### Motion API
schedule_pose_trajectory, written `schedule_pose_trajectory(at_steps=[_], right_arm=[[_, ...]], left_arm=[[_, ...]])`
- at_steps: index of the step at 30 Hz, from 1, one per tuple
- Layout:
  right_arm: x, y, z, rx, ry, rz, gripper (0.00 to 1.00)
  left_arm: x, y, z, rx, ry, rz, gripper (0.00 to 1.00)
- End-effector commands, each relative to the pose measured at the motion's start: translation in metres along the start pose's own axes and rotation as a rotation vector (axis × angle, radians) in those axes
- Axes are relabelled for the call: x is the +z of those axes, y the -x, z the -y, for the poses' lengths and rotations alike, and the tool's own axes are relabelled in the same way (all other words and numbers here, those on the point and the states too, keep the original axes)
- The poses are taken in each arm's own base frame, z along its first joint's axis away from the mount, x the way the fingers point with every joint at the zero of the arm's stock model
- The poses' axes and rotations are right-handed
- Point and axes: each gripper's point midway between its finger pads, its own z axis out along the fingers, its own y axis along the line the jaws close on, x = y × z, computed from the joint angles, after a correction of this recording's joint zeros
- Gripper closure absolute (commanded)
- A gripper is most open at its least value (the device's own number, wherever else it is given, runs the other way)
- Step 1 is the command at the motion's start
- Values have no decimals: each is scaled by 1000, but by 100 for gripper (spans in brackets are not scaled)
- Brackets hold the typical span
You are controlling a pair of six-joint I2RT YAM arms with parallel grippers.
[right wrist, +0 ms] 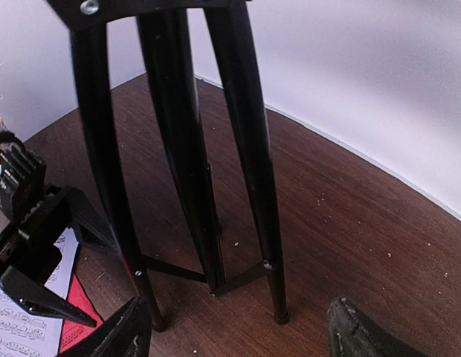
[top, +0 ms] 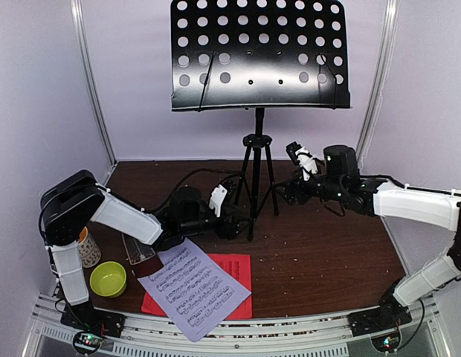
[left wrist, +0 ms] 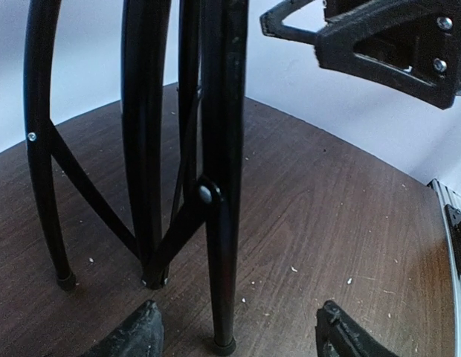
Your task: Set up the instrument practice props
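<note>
White-shelled arms (top: 123, 218) with black joints (top: 340, 161), cables (top: 193, 173) and tools (top: 232, 225).

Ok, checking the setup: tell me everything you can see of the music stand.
The music stand is black, seemingly metal, upright at the back centre of the wooden table. Its perforated desk, empty, tilts atop a pole; three braced legs spread onto the tabletop. The left hand and right hand, both open, bracket the legs without touching.

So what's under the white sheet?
The red sheet lies under the white sheet, showing past its right edge and lower left corner. The rest of the red one is covered, so anything else beneath cannot be seen.
</note>
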Motion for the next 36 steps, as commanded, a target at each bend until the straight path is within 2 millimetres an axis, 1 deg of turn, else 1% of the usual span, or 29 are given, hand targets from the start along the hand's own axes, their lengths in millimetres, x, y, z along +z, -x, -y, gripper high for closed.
schedule_pose_trajectory(at_steps=[1,6,11,15,20,29,36], right_arm=[[15,30,7,10,57,75,19],[34,34,13,0,70,73,22],[49,32,19,-13,57,63,24],[59,28,22,-22,52,52,28],[66,25,23,-37,50,51,35],[76,20,28,-63,32,40,46],[77,18,32,-89,11,32,57]], left_arm=[[13,24,10,-9,-43,85,28],[20,17,6,-16,-33,77,29],[28,15,4,-17,-34,71,31],[34,12,1,-20,-25,69,34],[38,11,0,-20,-25,70,38],[49,13,1,-28,-40,71,49],[50,15,3,-42,-56,80,61]])
